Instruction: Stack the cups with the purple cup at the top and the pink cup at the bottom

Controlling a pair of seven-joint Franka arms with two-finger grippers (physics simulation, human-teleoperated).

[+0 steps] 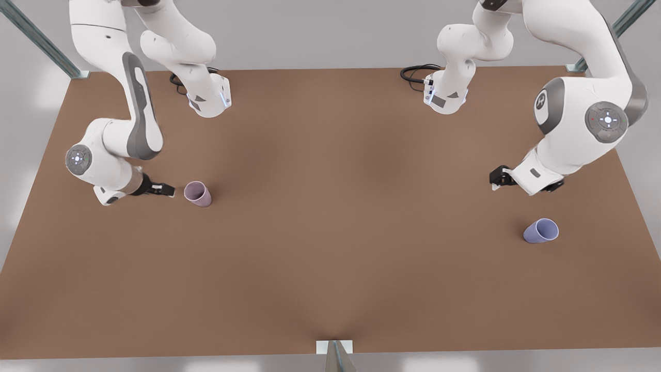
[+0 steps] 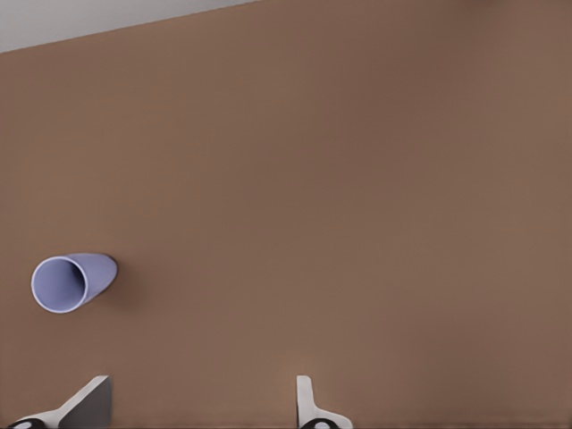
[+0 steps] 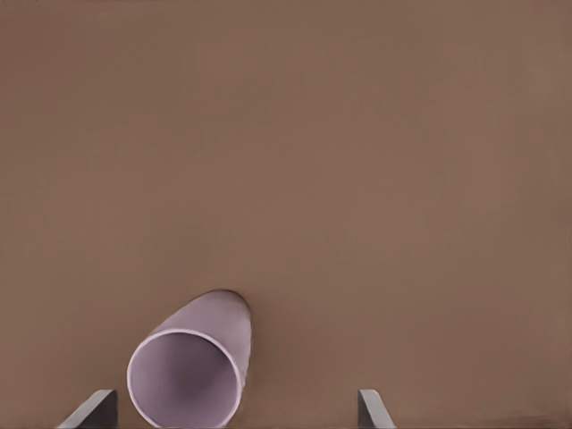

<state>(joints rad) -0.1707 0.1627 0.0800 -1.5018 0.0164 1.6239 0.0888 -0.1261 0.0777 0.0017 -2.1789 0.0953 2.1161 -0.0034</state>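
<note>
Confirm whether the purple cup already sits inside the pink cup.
No: the purple cup stands alone at the front view's right, far from the pink cup at its left.

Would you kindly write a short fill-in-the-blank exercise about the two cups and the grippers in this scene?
1. The right gripper sits beside the ____ cup.
2. The left gripper is nearer the ____ cup.
3. Both grippers have their fingers ____.
4. Both cups rest on the brown ____, well apart from each other.

Missing words: pink; purple; open; table
</note>
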